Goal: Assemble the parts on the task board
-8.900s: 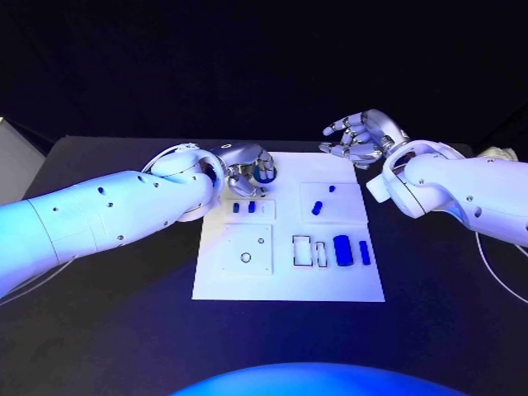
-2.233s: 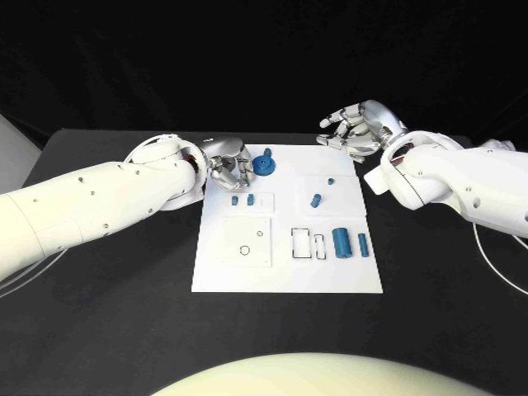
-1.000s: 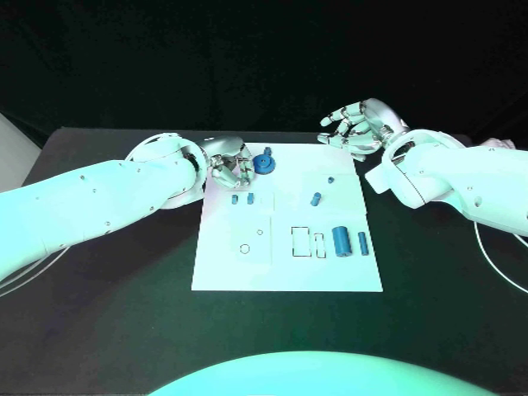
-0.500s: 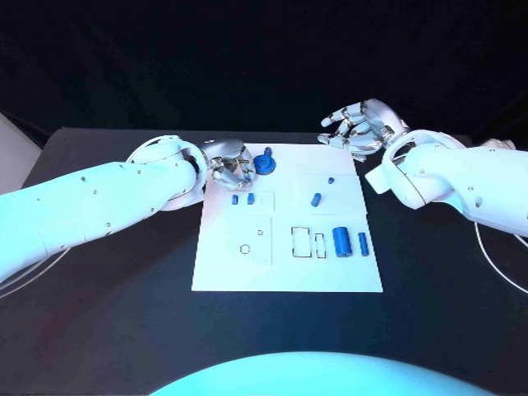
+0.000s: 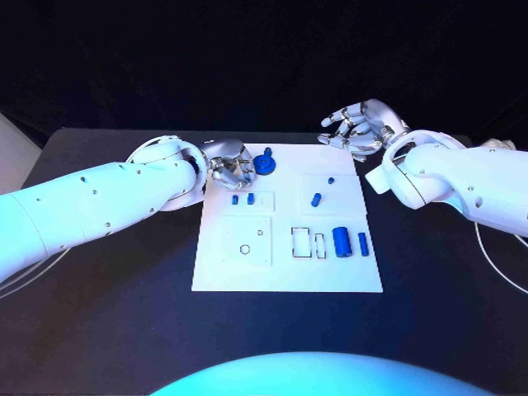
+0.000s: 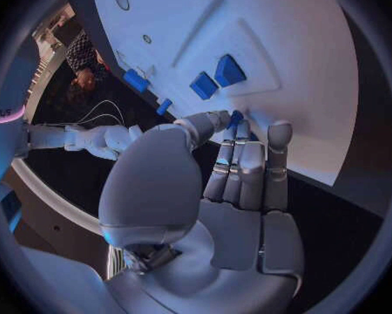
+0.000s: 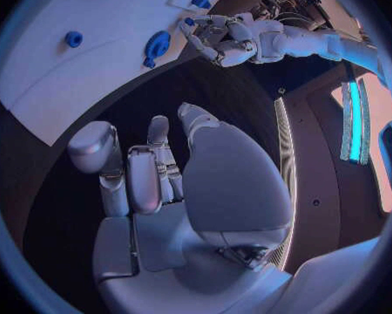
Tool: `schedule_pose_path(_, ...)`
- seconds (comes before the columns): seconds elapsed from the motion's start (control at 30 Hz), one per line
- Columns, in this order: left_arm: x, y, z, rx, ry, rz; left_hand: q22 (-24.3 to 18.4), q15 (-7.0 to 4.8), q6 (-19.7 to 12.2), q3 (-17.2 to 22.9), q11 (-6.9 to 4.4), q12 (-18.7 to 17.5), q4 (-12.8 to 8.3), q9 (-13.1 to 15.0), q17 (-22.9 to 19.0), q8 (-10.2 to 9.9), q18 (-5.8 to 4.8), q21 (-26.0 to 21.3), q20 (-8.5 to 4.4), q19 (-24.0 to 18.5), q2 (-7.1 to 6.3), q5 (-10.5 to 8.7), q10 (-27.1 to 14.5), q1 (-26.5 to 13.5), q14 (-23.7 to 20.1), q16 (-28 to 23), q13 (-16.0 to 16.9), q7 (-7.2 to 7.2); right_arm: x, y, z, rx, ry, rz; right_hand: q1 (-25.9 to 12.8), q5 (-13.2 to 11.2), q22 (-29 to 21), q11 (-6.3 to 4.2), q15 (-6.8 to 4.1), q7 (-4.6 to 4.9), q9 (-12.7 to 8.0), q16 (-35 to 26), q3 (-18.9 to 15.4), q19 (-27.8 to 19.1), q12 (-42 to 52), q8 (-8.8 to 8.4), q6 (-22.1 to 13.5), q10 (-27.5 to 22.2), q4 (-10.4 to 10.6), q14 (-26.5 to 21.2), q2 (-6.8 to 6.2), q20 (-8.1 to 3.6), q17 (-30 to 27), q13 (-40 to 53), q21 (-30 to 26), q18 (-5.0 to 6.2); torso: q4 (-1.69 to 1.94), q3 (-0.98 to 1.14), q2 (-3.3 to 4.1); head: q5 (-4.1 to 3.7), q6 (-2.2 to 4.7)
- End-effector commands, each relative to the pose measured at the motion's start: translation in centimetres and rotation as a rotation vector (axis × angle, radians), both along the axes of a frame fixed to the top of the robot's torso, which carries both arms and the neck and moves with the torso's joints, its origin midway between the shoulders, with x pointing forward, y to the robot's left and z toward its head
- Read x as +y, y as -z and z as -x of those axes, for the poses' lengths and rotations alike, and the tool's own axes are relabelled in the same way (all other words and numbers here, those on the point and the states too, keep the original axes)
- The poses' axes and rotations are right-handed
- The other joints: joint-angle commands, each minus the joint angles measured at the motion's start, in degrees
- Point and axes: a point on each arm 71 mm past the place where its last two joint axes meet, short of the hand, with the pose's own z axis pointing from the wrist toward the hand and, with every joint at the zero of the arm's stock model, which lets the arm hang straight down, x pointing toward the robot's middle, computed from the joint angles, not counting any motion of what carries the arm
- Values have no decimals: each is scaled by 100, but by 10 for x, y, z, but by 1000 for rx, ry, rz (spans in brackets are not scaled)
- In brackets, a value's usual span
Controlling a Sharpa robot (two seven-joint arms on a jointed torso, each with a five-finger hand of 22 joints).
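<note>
Parts for the assembly lie on the white rectangular task board [image 5: 285, 272] in the middle of the black table [image 5: 97, 313]. Left hand [image 5: 232, 172], silver and jointed, sits at the board's far left corner; its fingertips [image 6: 234, 120] pinch a small blue piece, beside a round blue ring-shaped part [image 5: 266, 164] with a short stem that lies at the board's far edge. Right hand [image 5: 361, 130] hovers off the board's far right corner, fingers curled inward around nothing.

Judgement: the step in hand is setting this small piece in its seat. To do it well, the left hand should keep the pinch firm, hold the small piece steady, and lower it straight onto its mate without sliding across neighbouring pieces.

Near the left hand, two small blue blocks [image 5: 244, 199] stand in a raised square panel. A small blue peg [image 5: 331, 179] and a short blue oblong [image 5: 317, 199] occupy the panel toward the right edge. Toward the near edge stand a thick blue cylinder [image 5: 341, 242] and a slim blue bar [image 5: 363, 242], beside empty outlined slots [image 5: 302, 242]. All parts appear smooth, hard moulded plastic; the board is matte.
</note>
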Motion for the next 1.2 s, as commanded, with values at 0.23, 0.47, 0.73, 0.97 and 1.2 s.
schedule_pose_path(0.23, 1, 2, 1, 11, 1, -4, -4, -6, 67, 39, -11, -37, -10, 20, -18, 32, 41, -27, 12, -28, -3, 33, 4, 7, -26, -24, -3, 4, 1, 0, 0, -2, -14, 0, -22, 18, -5, -29, -56, 24, 10, -3, 45, -18, -15, 26, 22, -2, 4, 77, -12, -24, -7, -5, -22, 95, 1, -2, -1, 3, -2)
schedule_pose_path(0.47, 2, 1, 2, 6, 0, 5, -18, 5, 95, 24, 7, -84, -8, 35, -43, 46, 42, -33, 16, -37, -24, 38, -61, -15, -41, -27, -18, 11, 1, 0, 0, -3, -14, 0, -22, 18, -5, -29, -56, 24, 10, -3, 45, -18, -15, 26, 22, -2, 4, 77, -12, -24, -7, -5, -22, 95, 2, 0, 2, 5, 0)
schedule_pose_path(0.73, 3, 1, 2, -2, -2, 20, -55, 32, 79, 0, 37, -150, 3, 43, -72, 37, 46, -57, 33, -64, -55, 43, -199, -55, -59, -27, -43, 23, 1, 0, 0, -3, -14, 0, -22, 18, -5, -29, -56, 24, 10, -3, 45, -18, -15, 26, 22, -2, 4, 77, -12, -24, -7, -5, -22, 95, -3, 2, 1, 10, 0)
schedule_pose_path(0.97, 3, -1, 3, -12, -4, 34, -99, 57, 57, -17, 63, -190, 6, 48, -121, 26, 54, -86, 50, -96, -76, 49, -325, -75, -89, -30, -62, 38, 1, 0, 0, -3, -13, 1, -44, 18, -27, -31, -59, 22, 13, -29, 72, -8, -33, 35, 12, 8, -1, 79, -29, -29, -16, -64, -57, 96, 1, 3, 0, 5, 8)
schedule_pose_path(1.2, 4, -3, 3, -18, -7, 48, -141, 84, 10, -39, 92, -224, 8, 48, -200, -1, 60, -115, 71, -127, -99, 48, -467, -90, -135, -38, -81, 58, 1, 0, 0, -3, -13, 1, -44, 18, -27, -31, -59, 22, 13, -29, 72, -8, -33, 35, 12, 8, -1, 79, -29, -29, -16, -64, -57, 96, -2, 2, 1, 8, 11)
